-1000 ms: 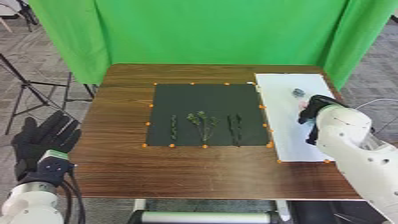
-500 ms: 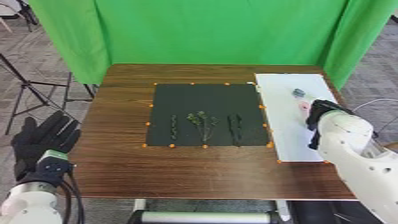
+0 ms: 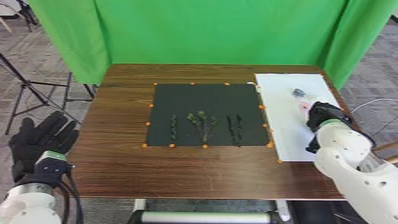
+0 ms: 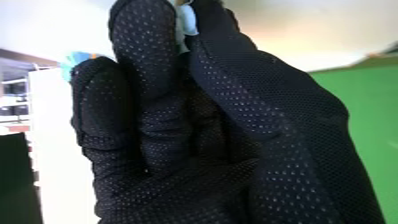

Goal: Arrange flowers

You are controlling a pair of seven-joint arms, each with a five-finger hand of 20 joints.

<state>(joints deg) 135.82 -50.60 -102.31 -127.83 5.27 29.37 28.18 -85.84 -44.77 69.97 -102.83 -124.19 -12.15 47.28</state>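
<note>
My right hand [image 3: 325,113] is over the right side of the white board, close beside a small pink flower [image 3: 305,106]. Farther back on the board lies a grey-blue flower [image 3: 298,93]. Dark green sprigs [image 3: 202,122] lie on the black mat, with a thin stem [image 3: 173,127] to their left and dark stems [image 3: 234,129] to their right. In the right wrist view, a pale bluish-white piece [image 4: 188,21] appears at the far end of my right hand [image 4: 178,170]; whether it is held is unclear. My left hand [image 3: 40,141] is palm up off the table's left edge, fingers straight.
The black mat [image 3: 204,97] has orange dots along its edges and lies at the middle of the brown table [image 3: 178,175]. The white board [image 3: 282,85] is to its right. A green curtain [image 3: 218,32] hangs behind the table, and a tripod [image 3: 37,87] stands at the left.
My right hand has drawn back slightly toward the near right, and its wrist has turned. The pink flower shows more clearly beside it. My left hand has barely moved.
</note>
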